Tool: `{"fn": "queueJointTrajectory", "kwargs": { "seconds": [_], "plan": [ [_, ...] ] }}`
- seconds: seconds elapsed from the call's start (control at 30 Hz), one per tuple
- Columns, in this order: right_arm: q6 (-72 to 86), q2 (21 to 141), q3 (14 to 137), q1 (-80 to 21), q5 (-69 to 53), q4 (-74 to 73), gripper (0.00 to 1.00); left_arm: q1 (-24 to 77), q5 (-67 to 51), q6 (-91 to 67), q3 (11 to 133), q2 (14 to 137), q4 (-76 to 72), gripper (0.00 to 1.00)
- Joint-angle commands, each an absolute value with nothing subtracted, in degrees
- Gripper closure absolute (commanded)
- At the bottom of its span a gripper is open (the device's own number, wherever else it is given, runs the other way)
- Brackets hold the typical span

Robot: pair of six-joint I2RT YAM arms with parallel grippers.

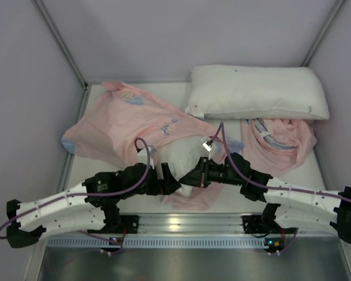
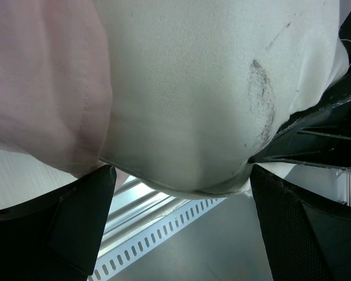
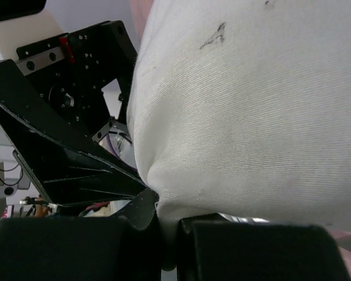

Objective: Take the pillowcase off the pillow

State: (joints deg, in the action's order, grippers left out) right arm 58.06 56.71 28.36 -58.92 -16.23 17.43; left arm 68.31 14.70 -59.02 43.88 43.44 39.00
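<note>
No word, brand or number can be read in any of the three views. A faint blue mark on the pink side of the pillowcase (image 1: 123,126) may be script but is too small to make out from above, and the tag (image 1: 309,110) at the corner of the far pillow (image 1: 257,91) shows no legible print. Dark smudges on the pillow (image 2: 187,88) in the wrist views form no characters

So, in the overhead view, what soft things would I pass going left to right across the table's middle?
pillowcase → pillow, between the two arms → crumpled pink cloth
</note>
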Motion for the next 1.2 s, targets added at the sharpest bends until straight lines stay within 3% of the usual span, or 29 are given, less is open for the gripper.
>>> {"fn": "queueJointTrajectory", "kwargs": {
  "seconds": [0.0, 0.37, 0.53, 0.63, 0.67, 0.7, 0.73, 0.77, 0.8, 0.83, 0.9, 1.07, 1.17],
  "plan": [
    [56.60, 54.05, 31.38, -63.18, -16.44, 21.89, 1.00, 68.29, 21.09, -62.93, 42.89, 41.93, 36.57, 0.01],
    [60.98, 53.00, 28.74, -66.27, -14.77, 25.84, 1.00, 68.29, 21.01, -62.41, 40.70, 39.37, 34.02, 0.01],
    [61.44, 53.96, 30.49, -66.97, -15.82, 27.07, 1.00, 68.29, 21.70, -62.05, 39.90, 38.50, 33.40, 0.08],
    [61.08, 54.67, 31.38, -68.03, -17.22, 27.25, 1.00, 68.29, 23.64, -61.70, 39.90, 37.62, 32.96, 0.25],
    [60.39, 54.84, 31.72, -68.38, -17.40, 27.16, 1.00, 68.29, 24.08, -61.44, 40.16, 37.70, 32.87, 0.36],
    [59.77, 55.02, 31.99, -69.16, -17.84, 26.81, 1.00, 68.29, 25.21, -61.52, 40.25, 37.71, 32.78, 0.71],
    [58.29, 55.28, 32.51, -69.52, -18.02, 25.94, 1.00, 68.29, 25.66, -61.52, 40.60, 37.71, 32.70, 0.91],
    [57.40, 55.46, 32.87, -69.87, -18.71, 25.23, 0.99, 68.29, 25.93, -61.52, 40.78, 37.62, 32.70, 1.00],
    [56.26, 55.63, 33.13, -70.31, -18.89, 24.01, 0.91, 68.29, 26.45, -61.44, 40.87, 37.44, 32.43, 1.00],
    [53.99, 55.20, 34.00, -70.31, -18.29, 18.60, 0.60, 68.29, 26.63, -60.91, 41.13, 36.83, 32.43, 1.00],
    [51.69, 53.54, 34.63, -70.40, -10.93, 10.15, 0.26, 68.29, 26.98, -60.30, 41.22, 35.78, 32.69, 1.00],
    [48.25, 43.09, 36.83, -70.31, 14.36, -20.51, 0.16, 68.29, 28.74, -60.90, 40.78, 27.62, 36.82, 1.00],
    [48.43, 36.58, 36.39, -70.31, 20.47, -26.00, 0.15, 68.29, 28.48, -61.26, 40.78, 23.65, 40.16, 1.00]
  ]
}}
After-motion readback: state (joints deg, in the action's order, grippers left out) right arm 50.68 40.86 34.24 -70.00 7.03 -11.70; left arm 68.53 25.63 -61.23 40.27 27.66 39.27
